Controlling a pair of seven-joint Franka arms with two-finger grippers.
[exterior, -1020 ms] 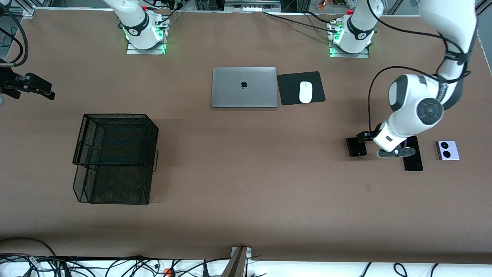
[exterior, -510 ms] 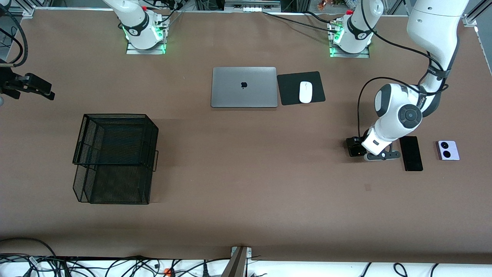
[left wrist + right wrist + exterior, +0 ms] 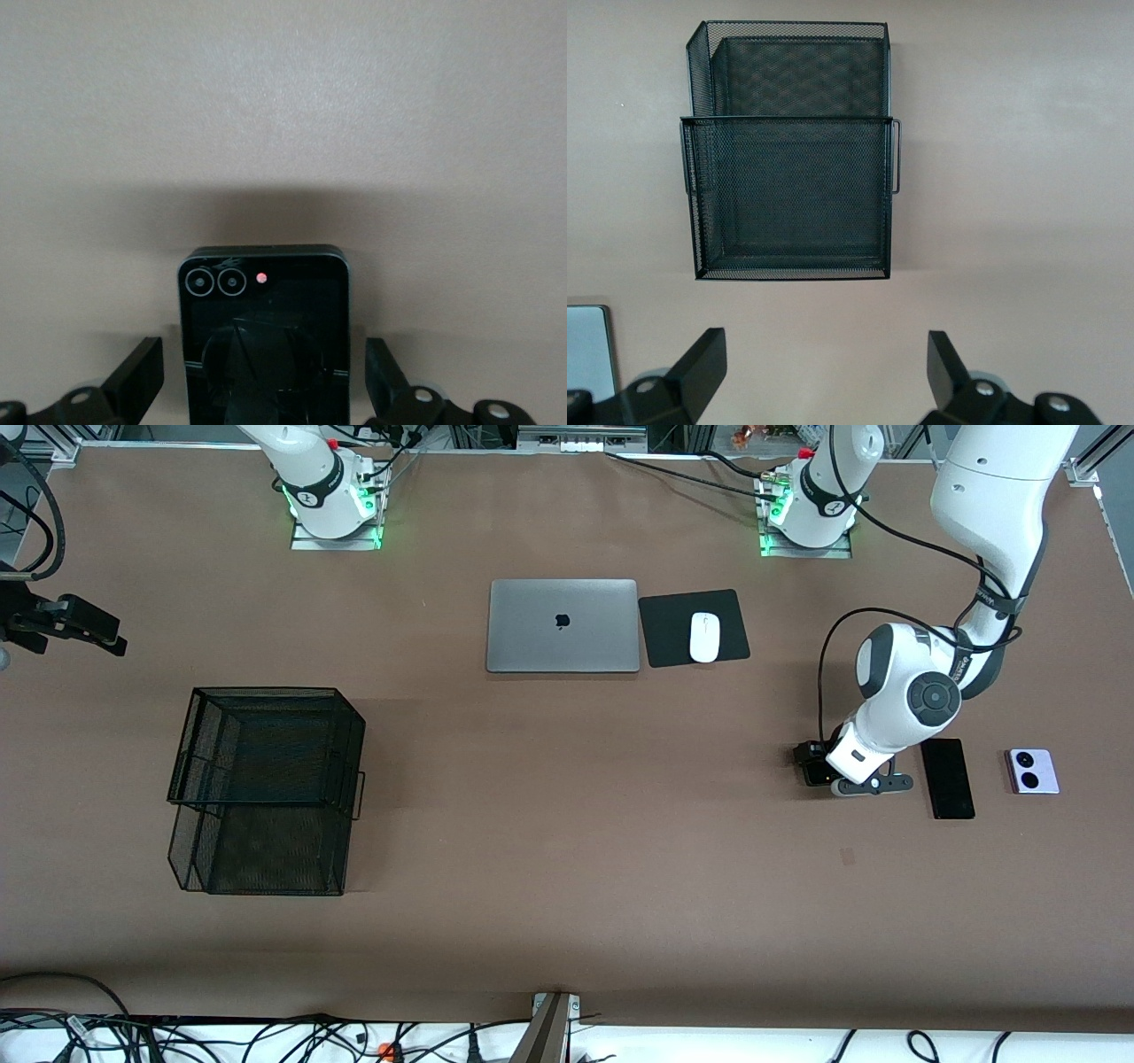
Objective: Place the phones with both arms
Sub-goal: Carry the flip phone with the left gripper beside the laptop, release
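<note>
From the front, the left gripper (image 3: 828,772) hung low over the black flip phone (image 3: 811,772), which lay on the table (image 3: 567,921) toward the left arm's end, beside the long black slab phone (image 3: 947,778), with the lavender-white flip phone (image 3: 1032,771) further toward that end. The right gripper (image 3: 89,629) waited high at the right arm's end of the table, farther from the camera than the two-tier black mesh basket (image 3: 266,788); the left arm was plainly the nearer to all three phones. In the left wrist view, the black flip phone (image 3: 264,336) sat squarely between the spread fingers (image 3: 137,376), untouched, its short width across the gap and its longer side running along the fingers, so a straight descent should bracket it. In the right wrist view, the right gripper (image 3: 824,372) was likewise wide apart and empty, looking down on the mesh basket (image 3: 788,159), with a corner of the grey laptop (image 3: 586,350) at the edge.
</note>
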